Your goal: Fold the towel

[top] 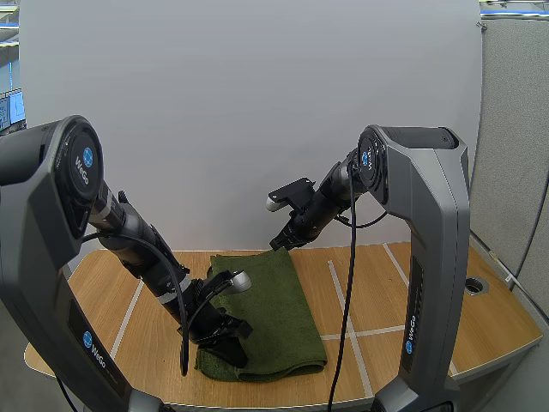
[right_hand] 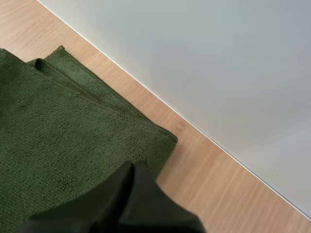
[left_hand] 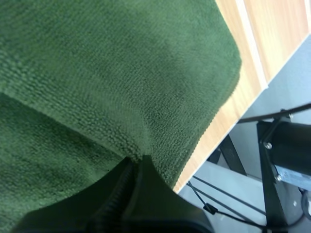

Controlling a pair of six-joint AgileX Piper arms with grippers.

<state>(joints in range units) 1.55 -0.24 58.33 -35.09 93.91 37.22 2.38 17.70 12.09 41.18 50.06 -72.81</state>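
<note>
A dark green towel (top: 274, 309) lies folded on the wooden table (top: 412, 292). My left gripper (top: 225, 342) is down at the towel's near left corner. In the left wrist view its fingers (left_hand: 146, 194) are shut, and the edge of the towel's upper layer (left_hand: 97, 131) runs into their tips. My right gripper (top: 280, 244) is at the towel's far right corner. Over the towel (right_hand: 63, 136) near that corner, my right gripper (right_hand: 133, 167) forms one dark shut wedge, with stacked layer edges beside it and no cloth seen raised.
The table's front edge (left_hand: 228, 121) runs close beside the towel's near corner. A white wall (right_hand: 218, 73) stands just behind the towel's far edge. Light lines (top: 339, 292) mark the tabletop, and a round hole (top: 474, 285) sits at the far right.
</note>
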